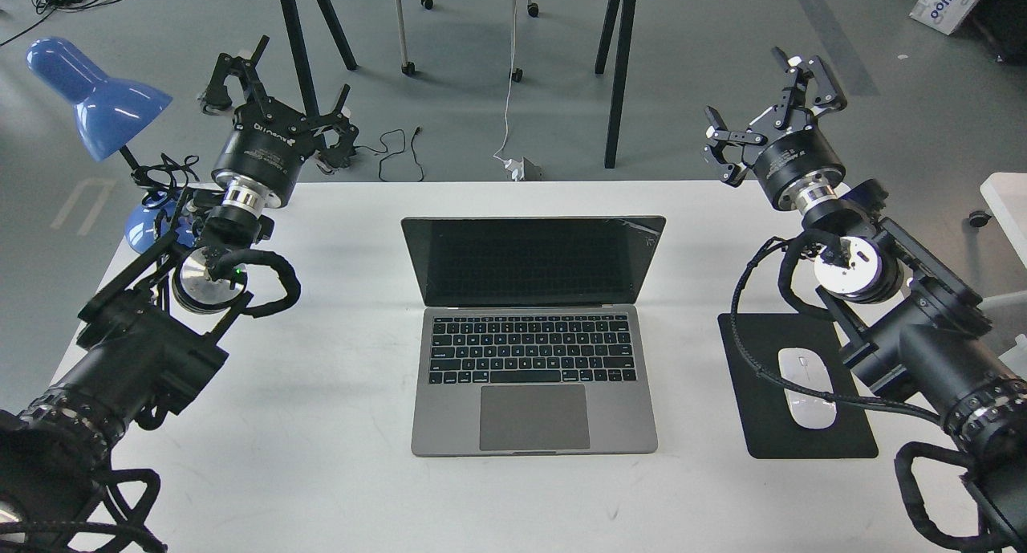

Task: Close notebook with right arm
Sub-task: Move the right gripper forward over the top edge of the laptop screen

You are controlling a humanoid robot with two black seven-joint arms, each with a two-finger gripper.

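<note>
Plenty of open table around the notebook (pixel 533 336)

Bare white table (pixel 321 424) lay on its left and near sides. On the right, a black mouse pad (pixel 802 424) with a white mouse (pixel 806 388) sat in the way; a blue lamp (pixel 96 95) crowded the far-left corner.

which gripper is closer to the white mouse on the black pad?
Right. The right gripper hangs open beyond the table's far edge, well past the white mouse on the black mouse pad. The left gripper is open across the table, past the grey laptop.
</note>
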